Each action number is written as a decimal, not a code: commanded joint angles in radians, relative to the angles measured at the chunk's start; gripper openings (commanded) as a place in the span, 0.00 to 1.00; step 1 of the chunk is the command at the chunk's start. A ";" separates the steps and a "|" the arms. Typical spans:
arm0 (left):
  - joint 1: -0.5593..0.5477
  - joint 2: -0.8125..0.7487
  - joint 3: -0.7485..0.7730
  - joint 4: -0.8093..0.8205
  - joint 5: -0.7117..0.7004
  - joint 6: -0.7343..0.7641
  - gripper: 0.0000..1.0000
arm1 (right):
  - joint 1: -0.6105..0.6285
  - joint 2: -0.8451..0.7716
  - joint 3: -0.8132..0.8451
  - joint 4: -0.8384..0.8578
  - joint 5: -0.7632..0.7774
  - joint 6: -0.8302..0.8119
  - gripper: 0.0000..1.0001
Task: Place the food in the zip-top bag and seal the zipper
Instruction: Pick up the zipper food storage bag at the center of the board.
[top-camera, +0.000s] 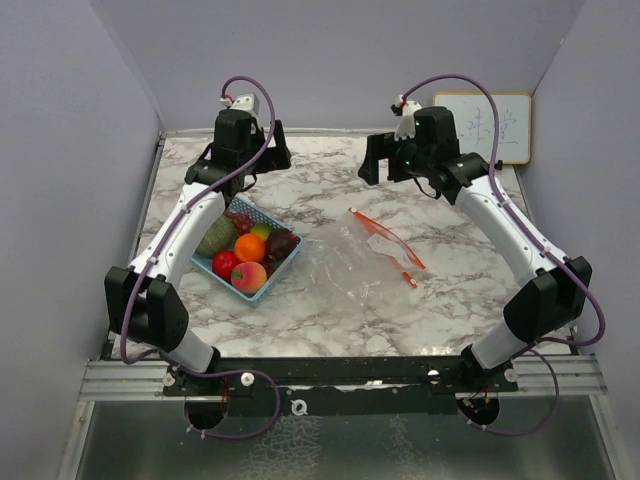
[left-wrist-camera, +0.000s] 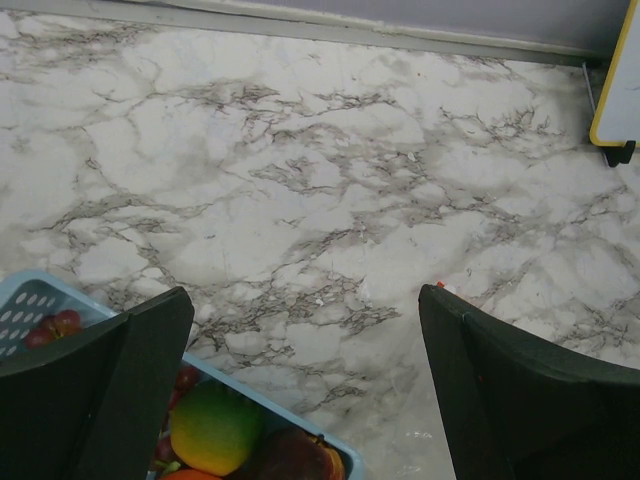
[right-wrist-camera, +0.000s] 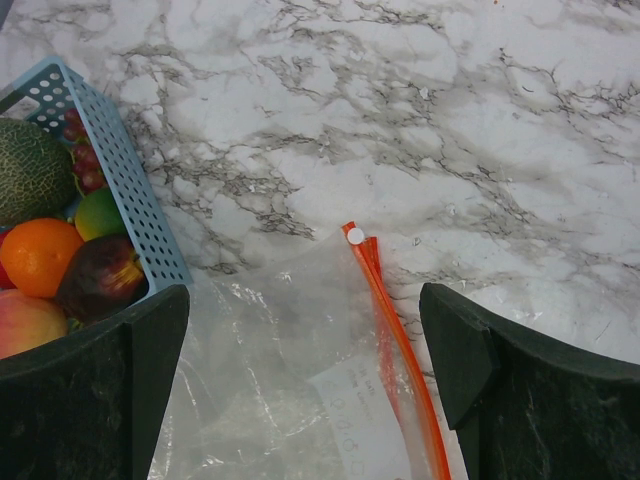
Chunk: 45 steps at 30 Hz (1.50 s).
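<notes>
Marble-patterned tabletop (top-camera: 330, 190) is carrying a light-blue perforated plastic basket (top-camera: 262, 296) holding a green netted melon (top-camera: 215, 237), orange (top-camera: 249, 246), peach (top-camera: 249, 276), red apple (top-camera: 225, 263), red grape bunch (top-camera: 240, 222) and dark purple fruit (top-camera: 281, 243). At its 3 o'clock, a clear orange-zippered zip-top bag (top-camera: 345, 265) is lying flat. The left gripper (left-wrist-camera: 305, 310) is hovering at the basket's 12 o'clock and the right gripper (right-wrist-camera: 305, 305) at the bag's 12 o'clock, both with fingers spread wide apart.

In the basket (right-wrist-camera: 128, 185), left of centre on the table (top-camera: 330, 180): melon (top-camera: 216, 238) leftmost, orange (top-camera: 249, 247) mid, peach (top-camera: 248, 277) nearest. Just right of the basket, zip-top bag (top-camera: 340, 270) lying flat. Far right behind, whiteboard (top-camera: 490, 128).
</notes>
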 joint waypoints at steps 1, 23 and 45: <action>-0.001 -0.076 -0.048 0.132 0.032 0.080 0.99 | 0.005 0.009 0.021 -0.001 -0.031 0.009 0.99; 0.038 -0.180 -0.224 0.251 0.269 0.145 0.98 | -0.188 0.047 -0.338 0.115 -0.306 -0.018 0.96; 0.039 -0.147 -0.255 0.239 0.341 0.146 0.97 | -0.202 0.102 -0.604 0.316 -0.500 -0.013 0.97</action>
